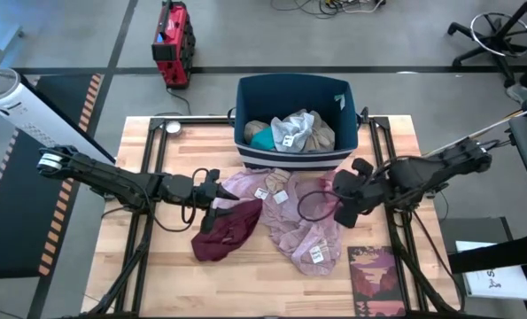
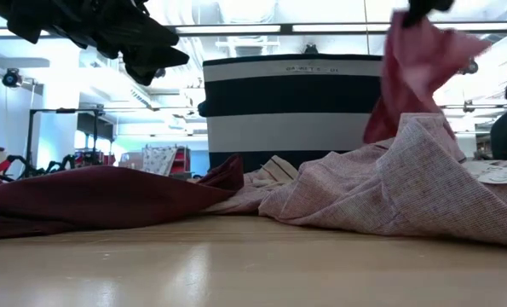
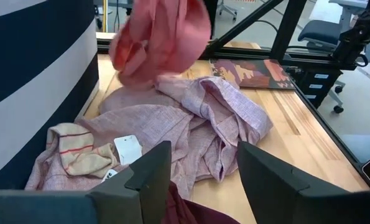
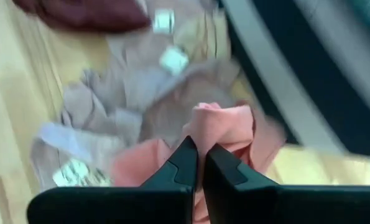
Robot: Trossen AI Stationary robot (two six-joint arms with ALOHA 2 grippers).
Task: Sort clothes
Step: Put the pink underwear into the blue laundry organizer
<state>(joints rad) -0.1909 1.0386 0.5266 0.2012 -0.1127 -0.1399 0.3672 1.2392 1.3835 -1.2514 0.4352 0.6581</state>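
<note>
above the counter the right end effector pinches the coral garment; its trailing folds may snag the bin rim. left end effector hangs open, empty.

Wooden table, light planks on dark frame. Blue bin with white stripe stands at far edge, centre. Mauve-pink garment spread in front of bin, white tags showing. Maroon garment lies left of it, edges touching. Tan striped piece sits by bin's base, on mauve-pink fabric. Patterned dark-red mat lies flat at near right corner.
</note>
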